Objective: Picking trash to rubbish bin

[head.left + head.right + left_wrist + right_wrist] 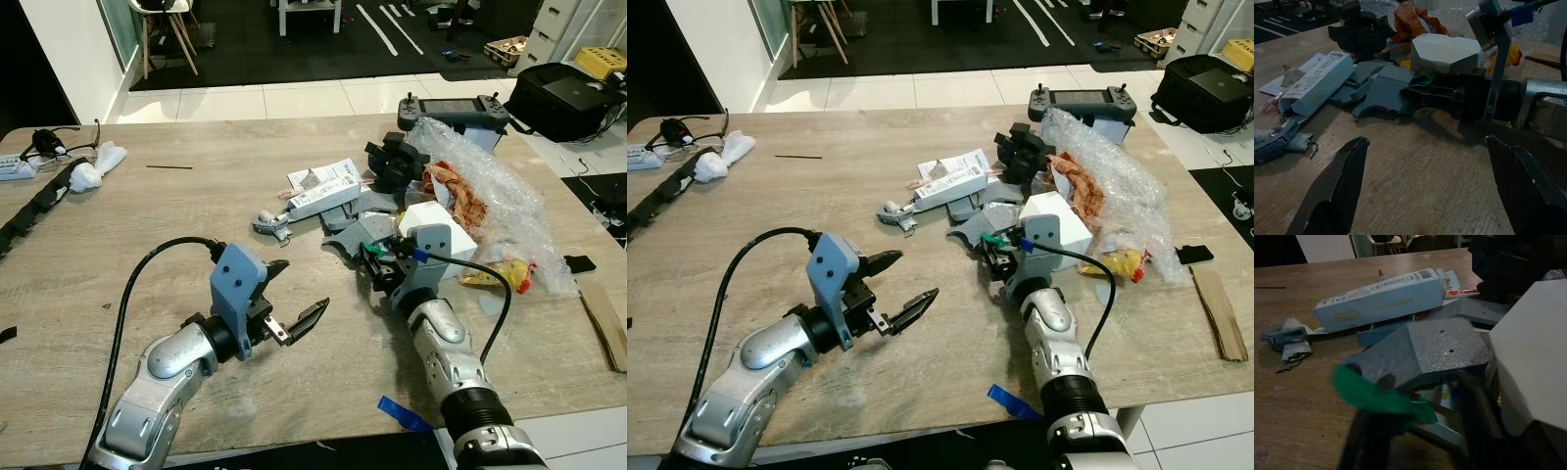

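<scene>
Place: a workshop or lab room.
Work surface: wooden table, strewn with grey plastic parts near its middle and bubble wrap at the far right.
Gear: handheld controller at the far edge.
Floor: white tiles, black equipment bag.

Both eye views were bright & sharp, w/ soft even light on the worktop and faint shadows. Both wrist views were dim. Green scrap & right hand fingers up close looked blurry.
</scene>
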Motion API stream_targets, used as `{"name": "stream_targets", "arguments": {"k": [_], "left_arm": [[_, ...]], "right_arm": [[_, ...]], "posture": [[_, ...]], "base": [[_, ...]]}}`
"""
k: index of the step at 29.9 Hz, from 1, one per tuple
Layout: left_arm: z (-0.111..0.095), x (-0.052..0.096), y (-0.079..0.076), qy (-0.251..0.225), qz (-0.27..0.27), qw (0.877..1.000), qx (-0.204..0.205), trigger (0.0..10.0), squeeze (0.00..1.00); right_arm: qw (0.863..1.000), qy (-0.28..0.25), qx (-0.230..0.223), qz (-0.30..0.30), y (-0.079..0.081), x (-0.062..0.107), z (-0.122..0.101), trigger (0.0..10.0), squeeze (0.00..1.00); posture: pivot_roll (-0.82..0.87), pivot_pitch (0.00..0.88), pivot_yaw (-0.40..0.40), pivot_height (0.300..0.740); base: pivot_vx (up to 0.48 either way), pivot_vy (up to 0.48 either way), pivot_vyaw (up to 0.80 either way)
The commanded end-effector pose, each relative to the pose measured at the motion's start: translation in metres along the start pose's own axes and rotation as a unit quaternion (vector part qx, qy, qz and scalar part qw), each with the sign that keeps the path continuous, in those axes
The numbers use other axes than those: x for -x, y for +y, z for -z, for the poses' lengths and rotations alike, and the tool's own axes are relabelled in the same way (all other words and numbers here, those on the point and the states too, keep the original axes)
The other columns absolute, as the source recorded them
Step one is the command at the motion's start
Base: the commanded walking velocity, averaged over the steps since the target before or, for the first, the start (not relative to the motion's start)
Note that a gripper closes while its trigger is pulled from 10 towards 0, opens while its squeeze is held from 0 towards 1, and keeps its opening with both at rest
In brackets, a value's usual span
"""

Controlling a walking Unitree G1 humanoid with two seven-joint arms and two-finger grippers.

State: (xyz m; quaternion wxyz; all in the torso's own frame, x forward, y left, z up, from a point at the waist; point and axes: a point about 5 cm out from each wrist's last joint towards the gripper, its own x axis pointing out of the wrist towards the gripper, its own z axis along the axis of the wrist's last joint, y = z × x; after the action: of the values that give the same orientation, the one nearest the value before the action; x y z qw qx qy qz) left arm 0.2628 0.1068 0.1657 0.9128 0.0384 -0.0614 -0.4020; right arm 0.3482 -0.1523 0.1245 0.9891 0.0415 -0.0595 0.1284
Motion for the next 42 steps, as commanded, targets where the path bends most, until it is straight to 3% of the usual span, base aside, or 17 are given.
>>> {"name": "stream_targets", "arguments": {"k": [1, 8, 12, 18, 26, 32, 34, 37, 42], "left_arm": [[0.000, 0.002, 0.002, 0.007, -0.001, 1.000, -0.006, 10.0, 0.00], [-0.001, 0.000, 0.006, 0.003, -0.011, 1.000, -0.010, 10.0, 0.00], [-0.002, 0.000, 0.010, -0.003, -0.022, 1.000, -0.011, 10.0, 0.00], [-0.003, -0.001, 0.012, -0.004, -0.025, 1.000, -0.012, 10.0, 0.00], [-0.008, 0.001, 0.026, -0.021, -0.066, 0.998, -0.007, 10.0, 0.00], [-0.024, 0.005, 0.045, -0.086, -0.145, 0.984, 0.054, 10.0, 0.00], [-0.025, 0.005, 0.046, -0.090, -0.149, 0.983, 0.056, 10.0, 0.00], [-0.024, 0.006, 0.049, -0.092, -0.162, 0.981, 0.056, 10.0, 0.00], [-0.021, 0.007, 0.055, -0.082, -0.197, 0.976, 0.043, 10.0, 0.00]], "right_arm": [[1.000, -0.007, -0.005, -0.001, 0.002, 0.001, 0.000, 0.0, 0.00], [0.997, -0.055, -0.038, -0.033, 0.023, -0.005, -0.018, 0.0, 0.00], [0.992, -0.089, -0.058, -0.065, 0.043, -0.009, -0.036, 0.0, 0.00], [0.990, -0.101, -0.065, -0.079, 0.050, -0.010, -0.043, 0.0, 0.00], [0.982, -0.135, -0.080, -0.108, 0.069, -0.009, -0.068, 0.0, 0.00], [0.973, -0.173, -0.090, -0.122, 0.083, -0.006, -0.102, 0.0, 0.00], [0.972, -0.176, -0.091, -0.125, 0.085, -0.005, -0.106, 0.0, 0.00], [0.958, -0.193, -0.175, -0.116, 0.081, -0.003, -0.124, 0.0, 0.00], [0.959, -0.201, -0.156, -0.122, 0.075, 0.003, -0.137, 0.0, 0.00]], "posture": [[-0.01, 0.168, 0.035, 0.740], [-0.01, 0.152, 0.031, 0.740], [-0.02, 0.139, 0.030, 0.740], [-0.02, 0.134, 0.030, 0.740], [-0.03, 0.118, 0.024, 0.740], [-0.03, 0.114, 0.021, 0.740], [-0.03, 0.114, 0.021, 0.740], [-0.05, 0.107, 0.019, 0.740], [-0.05, 0.099, 0.021, 0.740]], "base": [[0.000, 0.000, 0.00], [0.000, 0.000, 0.00], [0.000, 0.000, 0.00], [0.000, 0.000, 0.00], [0.000, 0.000, 0.00], [0.000, 0.000, 0.00], [0.000, 0.000, 0.00], [0.000, 0.000, 0.00], [0.000, 0.000, 0.00]]}}
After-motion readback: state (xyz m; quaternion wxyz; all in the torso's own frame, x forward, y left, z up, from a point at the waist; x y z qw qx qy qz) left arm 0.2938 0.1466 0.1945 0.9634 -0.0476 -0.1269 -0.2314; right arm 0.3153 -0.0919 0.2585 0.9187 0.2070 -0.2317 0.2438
